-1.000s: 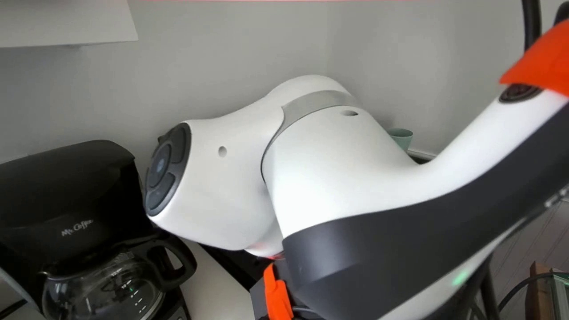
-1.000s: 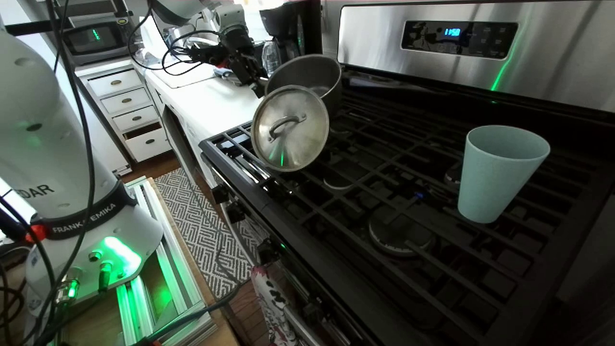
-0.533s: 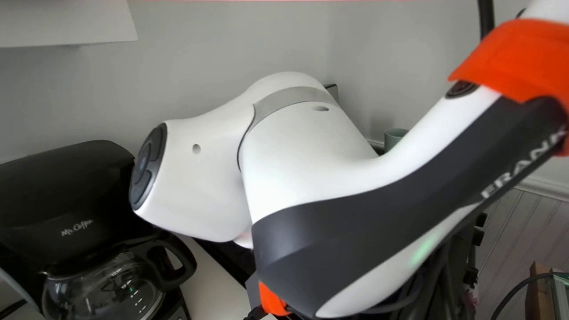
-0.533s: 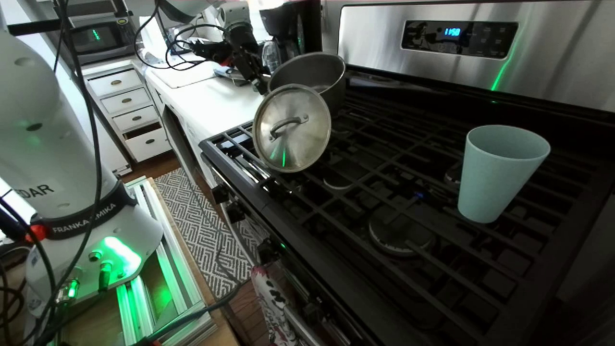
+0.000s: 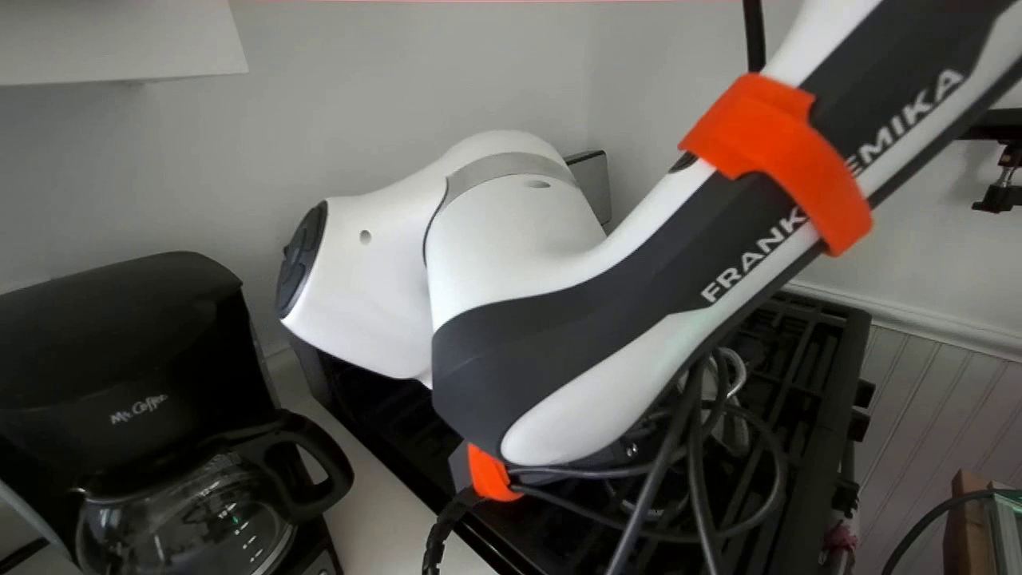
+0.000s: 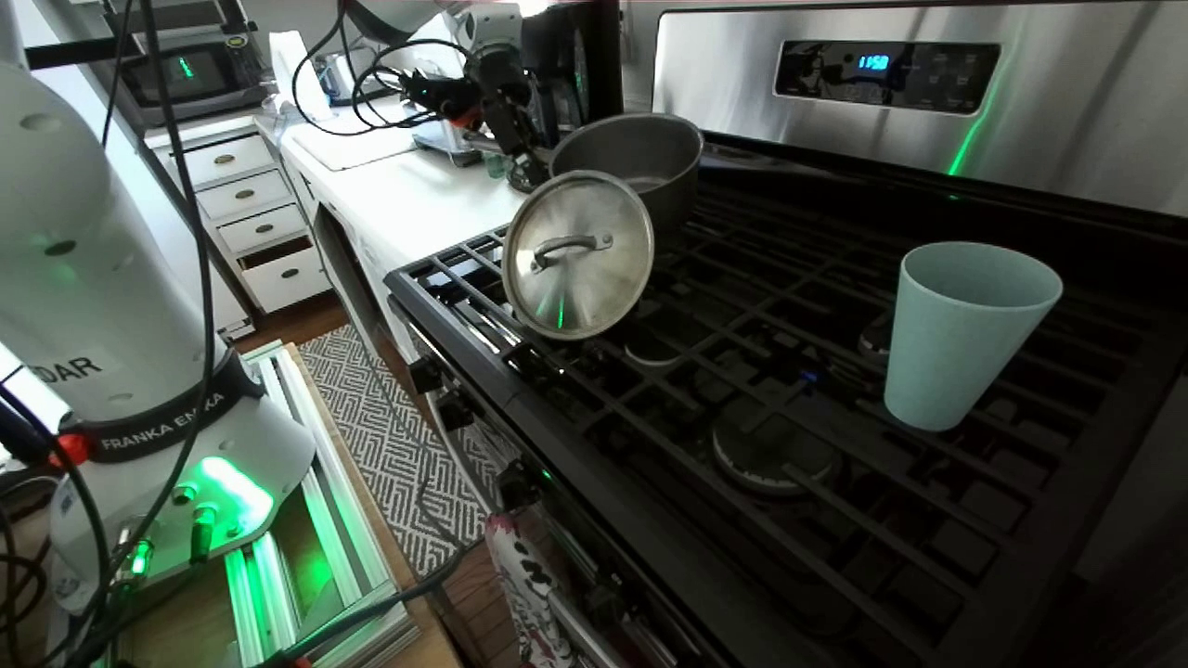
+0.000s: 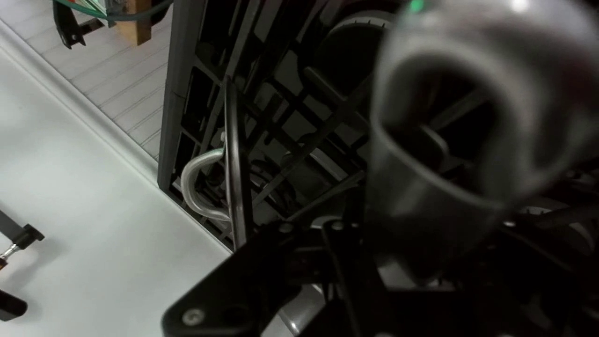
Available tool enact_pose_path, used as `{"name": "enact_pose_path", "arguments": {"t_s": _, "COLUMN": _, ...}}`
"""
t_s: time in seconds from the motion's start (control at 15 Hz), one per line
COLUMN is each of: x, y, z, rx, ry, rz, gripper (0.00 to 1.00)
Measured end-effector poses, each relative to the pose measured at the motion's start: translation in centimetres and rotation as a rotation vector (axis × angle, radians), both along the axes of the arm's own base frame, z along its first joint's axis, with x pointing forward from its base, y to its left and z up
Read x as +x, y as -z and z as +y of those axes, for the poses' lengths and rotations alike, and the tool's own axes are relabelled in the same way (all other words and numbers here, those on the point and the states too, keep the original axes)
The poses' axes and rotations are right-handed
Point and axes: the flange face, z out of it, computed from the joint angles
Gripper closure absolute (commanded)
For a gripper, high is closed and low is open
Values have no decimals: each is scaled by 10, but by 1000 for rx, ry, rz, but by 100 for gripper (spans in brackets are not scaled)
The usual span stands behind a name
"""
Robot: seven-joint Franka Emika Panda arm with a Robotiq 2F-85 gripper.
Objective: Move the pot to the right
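The pot (image 6: 640,153) is positioned at the far left end of the burner grates (image 6: 872,529) in an exterior view, its open top facing up and its grey interior exposed. The base is hidden; seating on the grates cannot be verified. The lid (image 6: 577,278) stands on edge, steeply tilted, in front of the pot and overlaps it in this view, with the lid handle (image 6: 568,244) facing the camera. Contact between lid and pot cannot be determined. The end effector (image 6: 527,173) is angled downward at the left side of the pot, just beside the rim. In the wrist view, the pot's handle (image 7: 407,206), blurred and with an opening through it, extends close to the camera and runs down toward the black finger links (image 7: 252,285). The fingertips are concealed; whether they are apart or clamped on the handle cannot be determined. The cup (image 6: 965,343) stands upright on the grates, well apart from the pot, at the right of an exterior view. In an exterior view, the arm (image 5: 511,239) extends over the grates, with an orange band (image 5: 778,152) around its forearm and cables (image 5: 695,479) suspended below. The coffee maker (image 5: 120,343), with its glass carafe (image 5: 192,515), is left of the arm.
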Motion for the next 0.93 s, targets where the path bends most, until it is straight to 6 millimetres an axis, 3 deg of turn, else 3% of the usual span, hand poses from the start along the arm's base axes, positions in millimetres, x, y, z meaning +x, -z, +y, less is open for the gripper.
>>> {"name": "enact_pose_path", "arguments": {"t_s": 0.47, "x": 27, "y": 7, "z": -59, "rx": 20, "ry": 89, "rz": -5, "gripper": 98}}
{"name": "enact_pose_path", "arguments": {"t_s": 0.93, "x": 55, "y": 6, "z": -65, "rx": 81, "ry": 102, "rz": -92, "gripper": 98}}
